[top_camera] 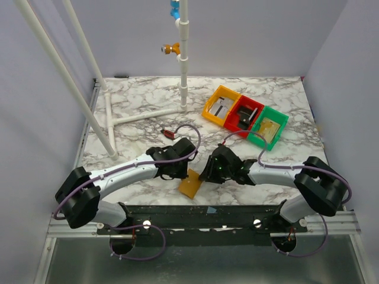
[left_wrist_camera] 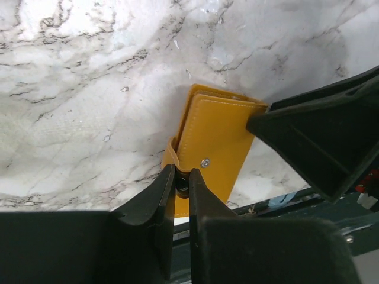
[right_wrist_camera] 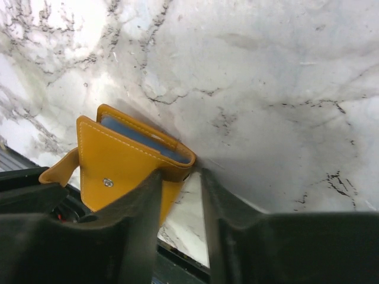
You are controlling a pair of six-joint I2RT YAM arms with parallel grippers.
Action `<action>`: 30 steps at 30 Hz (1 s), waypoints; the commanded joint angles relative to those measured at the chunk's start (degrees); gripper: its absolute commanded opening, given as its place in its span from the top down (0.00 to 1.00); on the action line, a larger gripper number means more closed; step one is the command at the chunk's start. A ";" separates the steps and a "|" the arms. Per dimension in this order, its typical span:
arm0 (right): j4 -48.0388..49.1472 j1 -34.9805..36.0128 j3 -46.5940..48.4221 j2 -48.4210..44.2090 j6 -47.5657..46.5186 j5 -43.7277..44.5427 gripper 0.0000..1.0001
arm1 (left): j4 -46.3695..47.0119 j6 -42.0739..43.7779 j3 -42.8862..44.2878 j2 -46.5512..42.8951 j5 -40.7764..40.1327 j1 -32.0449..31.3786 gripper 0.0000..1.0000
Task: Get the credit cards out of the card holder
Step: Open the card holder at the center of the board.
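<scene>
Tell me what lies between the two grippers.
Only the card holder, pinched by the left gripper, the right gripper open at its corner; see the top view.

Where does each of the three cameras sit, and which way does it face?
Top view: above and behind the arms, facing down at the marble table; both arms show, meeting at the wallet.
Left wrist: on the left arm, facing down past the left gripper, pinched on the wallet's strap.
Right wrist: on the right arm, facing down past the right gripper, open at the wallet's corner.
All three share the wallet.
</scene>
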 commanded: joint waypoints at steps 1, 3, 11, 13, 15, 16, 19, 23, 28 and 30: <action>-7.90 -0.12 1.28 -1.96 -3.54 5.26 0.52 | 0.13 -3.57 -0.56 -5.05 2.99 3.12 1.00; -9.83 -0.12 2.60 -3.06 -4.19 6.13 0.47 | 0.18 -5.19 -1.06 -7.23 3.52 4.80 1.00; -13.18 -0.12 5.39 -6.40 -4.66 7.73 0.38 | 1.11 -8.74 -0.84 -11.29 5.58 7.18 1.00; -12.93 -0.12 5.67 -6.39 -4.42 6.54 0.36 | 1.62 -9.18 -0.82 -10.76 6.30 7.11 1.00; -11.61 -0.12 5.46 -6.71 -4.14 4.63 0.32 | 2.12 -9.64 -0.99 -10.56 6.55 7.17 1.00; -10.28 -0.07 5.09 -7.17 -4.19 3.79 0.30 | 2.43 -9.84 -1.22 -10.56 6.82 7.17 1.00; -6.15 -0.03 3.98 -7.75 -3.96 2.45 0.25 | 2.85 -10.11 -1.28 -10.52 7.09 7.14 1.00; -5.46 -0.03 5.00 -7.42 -4.01 1.25 0.23 | 3.16 -10.20 -1.02 -11.20 7.76 7.16 1.00; -4.62 0.05 5.21 -6.73 -3.60 0.32 0.23 | 2.63 -10.11 -0.31 -11.26 7.72 7.11 1.00; -4.09 0.12 4.89 -6.18 -3.22 -0.10 0.23 | 2.64 -10.11 -0.39 -11.21 7.87 7.13 1.00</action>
